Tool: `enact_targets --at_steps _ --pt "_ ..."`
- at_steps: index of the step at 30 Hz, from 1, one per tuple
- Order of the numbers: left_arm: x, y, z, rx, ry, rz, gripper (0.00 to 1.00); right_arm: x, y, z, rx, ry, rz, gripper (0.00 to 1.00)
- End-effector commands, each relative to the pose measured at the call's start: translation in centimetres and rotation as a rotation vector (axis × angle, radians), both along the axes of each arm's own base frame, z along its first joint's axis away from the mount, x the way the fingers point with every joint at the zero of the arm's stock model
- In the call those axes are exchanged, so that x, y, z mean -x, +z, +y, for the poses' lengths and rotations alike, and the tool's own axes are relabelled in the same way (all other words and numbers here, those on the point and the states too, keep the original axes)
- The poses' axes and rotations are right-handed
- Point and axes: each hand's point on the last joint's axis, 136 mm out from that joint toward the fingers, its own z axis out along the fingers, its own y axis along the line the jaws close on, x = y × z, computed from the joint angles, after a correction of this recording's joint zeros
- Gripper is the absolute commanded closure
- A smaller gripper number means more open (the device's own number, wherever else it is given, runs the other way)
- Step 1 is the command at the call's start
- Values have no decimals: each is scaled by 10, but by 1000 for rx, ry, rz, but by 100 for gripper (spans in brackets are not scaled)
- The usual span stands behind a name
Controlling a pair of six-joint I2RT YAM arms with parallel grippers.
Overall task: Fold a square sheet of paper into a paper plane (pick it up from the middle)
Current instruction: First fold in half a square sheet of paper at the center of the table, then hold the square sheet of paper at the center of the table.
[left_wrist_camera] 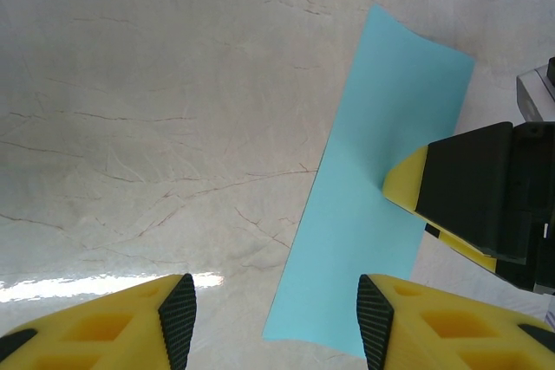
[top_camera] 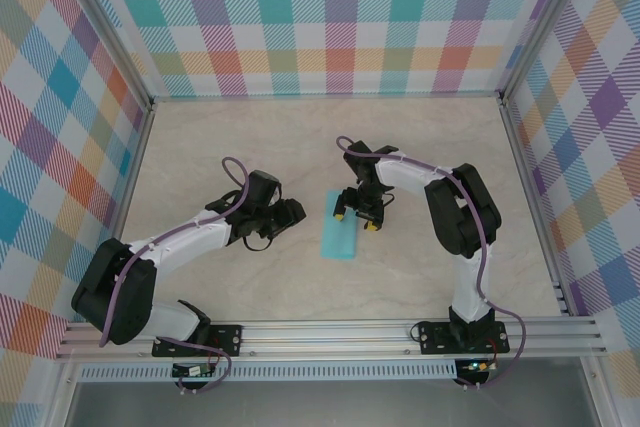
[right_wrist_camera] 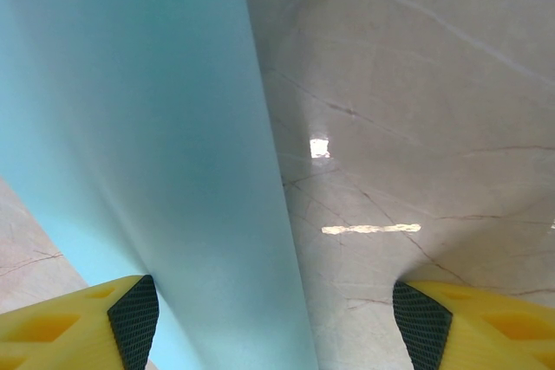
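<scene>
The square sheet of paper (top_camera: 340, 242) lies on the table as a narrow teal strip, apparently folded in half, its long edges running away from the arm bases. My right gripper (top_camera: 357, 220) hovers low over the strip's middle, open. In the right wrist view the paper (right_wrist_camera: 147, 145) fills the left half. The right gripper (right_wrist_camera: 277, 322) straddles its right edge, left pad (right_wrist_camera: 134, 318) over the paper. My left gripper (top_camera: 295, 212) sits just left of the strip, open and holding nothing. In the left wrist view the paper (left_wrist_camera: 381, 188) lies ahead-right of the left gripper (left_wrist_camera: 276, 327).
A beige marble-look tabletop (top_camera: 250, 147) is bounded by aluminium rails and plaid walls (top_camera: 330, 17) on three sides. A yellow and black finger of the right gripper (left_wrist_camera: 451, 188) rests against the strip's right side in the left wrist view.
</scene>
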Motion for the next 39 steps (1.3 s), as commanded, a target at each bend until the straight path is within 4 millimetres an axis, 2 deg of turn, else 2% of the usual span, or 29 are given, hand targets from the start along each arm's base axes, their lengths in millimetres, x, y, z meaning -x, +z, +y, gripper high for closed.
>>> enact_targets --at_steps 1,13,18,22,27,39 --pt "-2 6 2 25 15 -16 46 10 -47 -15 98 31 33 23" --pt "-3 6 -1 36 6 -17 46 13 -53 -18 110 38 47 24" --pt "-5 9 -11 70 -30 -22 47 14 -53 -18 114 37 50 24" --pt "-8 12 -23 93 -73 -18 52 15 -54 -20 125 43 50 24" --pt "-12 6 -33 88 -103 5 55 17 -55 -22 127 56 53 24" --pt "-13 -1 -42 88 -121 22 59 17 -59 -24 143 53 58 24"
